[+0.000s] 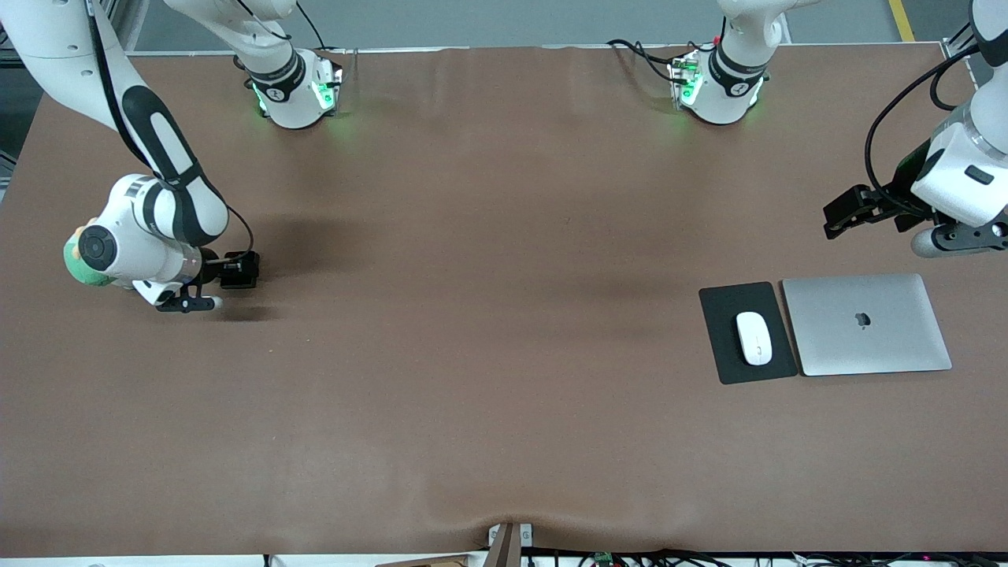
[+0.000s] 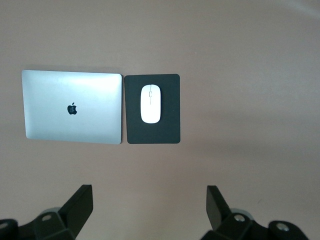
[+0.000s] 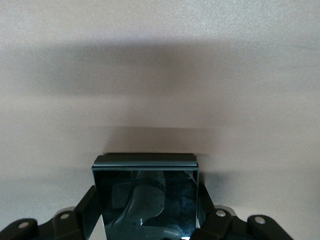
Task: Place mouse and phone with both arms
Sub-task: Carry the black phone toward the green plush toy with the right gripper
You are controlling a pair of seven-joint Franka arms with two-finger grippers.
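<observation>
- At the right arm's end of the brown table [image 1: 472, 441], right gripper [image 3: 145, 220] is clamped on the glossy black, nearly square folded phone [image 3: 146, 197], low over the cloth.
- Left gripper [image 2: 150, 210], fingers spread wide, hangs over bare table by the silver closed laptop [image 1: 866, 324].
- Small white oval mouse [image 1: 754, 338] lies on the dark grey rectangular pad [image 1: 746, 332], just beside the laptop.

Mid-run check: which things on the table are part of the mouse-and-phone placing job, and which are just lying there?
Job items:
- mouse, lying on the mouse pad
- phone, held in the right gripper
- left gripper, open, above the table near the laptop

Just lying about:
- laptop, closed, beside the pad
</observation>
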